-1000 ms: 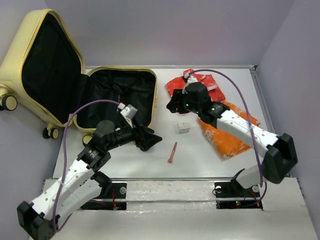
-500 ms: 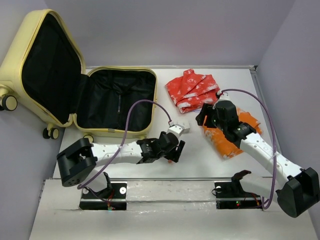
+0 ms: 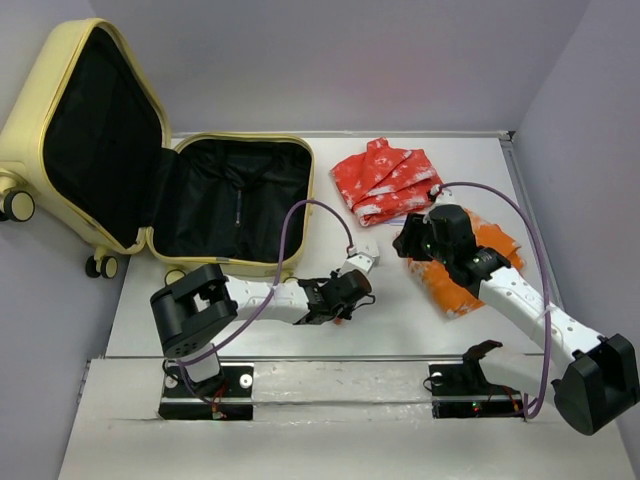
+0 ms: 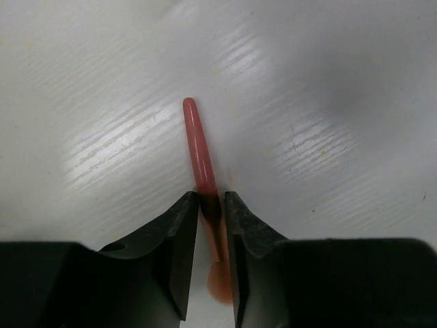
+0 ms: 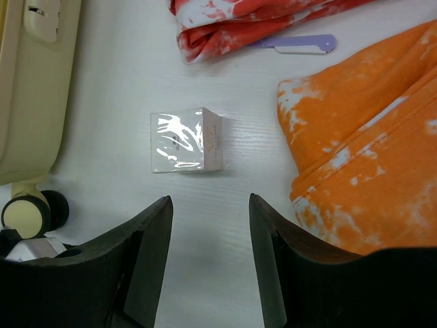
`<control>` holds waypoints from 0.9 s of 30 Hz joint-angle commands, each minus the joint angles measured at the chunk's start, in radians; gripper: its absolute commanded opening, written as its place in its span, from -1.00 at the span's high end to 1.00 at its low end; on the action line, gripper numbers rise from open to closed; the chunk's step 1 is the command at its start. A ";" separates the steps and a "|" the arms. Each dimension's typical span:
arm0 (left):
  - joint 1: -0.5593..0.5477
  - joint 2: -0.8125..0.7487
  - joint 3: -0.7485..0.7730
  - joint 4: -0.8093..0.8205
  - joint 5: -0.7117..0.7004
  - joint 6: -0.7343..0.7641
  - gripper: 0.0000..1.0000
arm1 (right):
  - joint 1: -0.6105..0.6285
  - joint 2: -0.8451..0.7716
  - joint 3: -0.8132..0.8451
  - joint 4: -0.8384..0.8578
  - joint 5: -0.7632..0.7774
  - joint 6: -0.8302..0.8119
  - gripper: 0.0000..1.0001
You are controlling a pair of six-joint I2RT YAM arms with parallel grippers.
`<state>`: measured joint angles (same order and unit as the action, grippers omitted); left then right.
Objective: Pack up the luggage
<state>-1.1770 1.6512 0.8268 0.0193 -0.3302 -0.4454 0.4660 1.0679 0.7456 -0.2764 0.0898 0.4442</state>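
Left gripper [image 4: 209,198] pinches a slim, smooth pink stick [image 4: 198,147] lying on the white, grained table [image 3: 420,320]. Right gripper [image 5: 209,201] spread above a glossy cube box [image 5: 186,140]. Luggage [image 3: 25,130]: yellow hard shell, rounded corners, far left, open; long axis near–far, wheels nearest.

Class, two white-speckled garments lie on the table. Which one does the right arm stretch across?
The orange garment, the one nearer the arm bases: the right arm lies over it. The red garment sits farther back, with no arm over it.
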 commanded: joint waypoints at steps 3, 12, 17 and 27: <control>-0.004 0.047 0.028 0.016 -0.046 0.007 0.70 | 0.002 0.023 0.012 0.049 -0.079 -0.039 -0.24; 0.017 -0.292 0.006 -0.013 -0.148 -0.004 0.89 | 0.059 0.164 0.049 0.068 -0.176 -0.091 -0.57; 0.184 -0.590 -0.018 -0.079 -0.170 0.007 0.85 | 0.115 0.251 0.095 0.082 -0.140 -0.102 -0.69; 0.502 -0.657 0.074 -0.184 -0.262 -0.009 0.47 | 0.160 0.494 0.235 0.052 -0.026 -0.110 -0.75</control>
<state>-0.7704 0.9272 0.8536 -0.1276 -0.5194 -0.4465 0.6128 1.5143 0.9150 -0.2379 -0.0208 0.3489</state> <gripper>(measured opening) 0.222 0.872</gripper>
